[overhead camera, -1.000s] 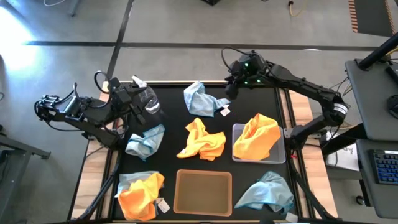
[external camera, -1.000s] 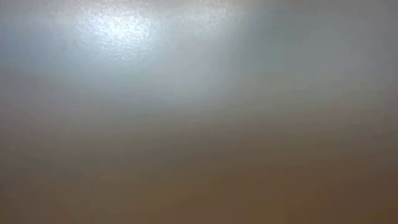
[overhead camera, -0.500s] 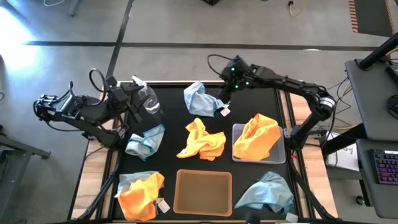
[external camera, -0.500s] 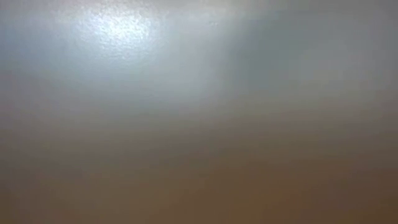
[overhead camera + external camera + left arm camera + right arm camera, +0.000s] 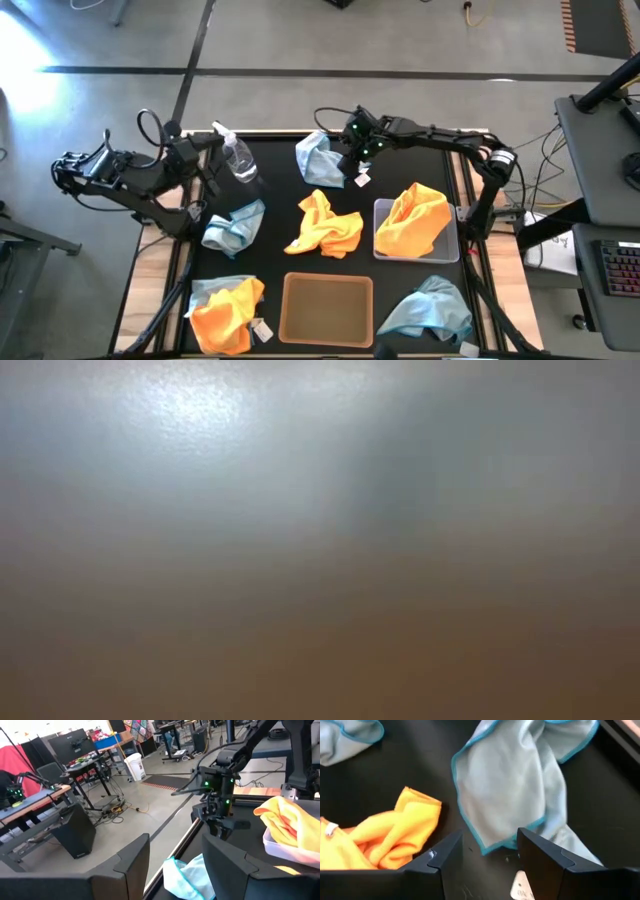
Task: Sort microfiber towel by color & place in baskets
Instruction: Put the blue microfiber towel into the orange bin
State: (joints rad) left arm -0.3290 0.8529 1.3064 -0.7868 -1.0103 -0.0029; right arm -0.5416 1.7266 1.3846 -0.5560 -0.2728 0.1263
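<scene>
A crumpled pale blue towel lies on the black tabletop near the far edge. My right gripper hovers open just above its right side, slanting down, with nothing between the fingers. An orange towel lies mid-table. Another orange towel is heaped in the grey basket. The tan basket stands at the near edge. More towels lie at the left, near left and near right. My left gripper is held open high at the far left.
A clear spray bottle stands by my left gripper at the far left. A white tag sticks out from the far blue towel. Wooden rails border the black top on both sides. Bare black surface shows between the towels.
My right gripper has swung toward the table's left edge and come down, tipping further downward, until it stands over the far pale blue towel. My left gripper has drawn back a little toward the left edge, uncovering the spray bottle. No towel has moved.
</scene>
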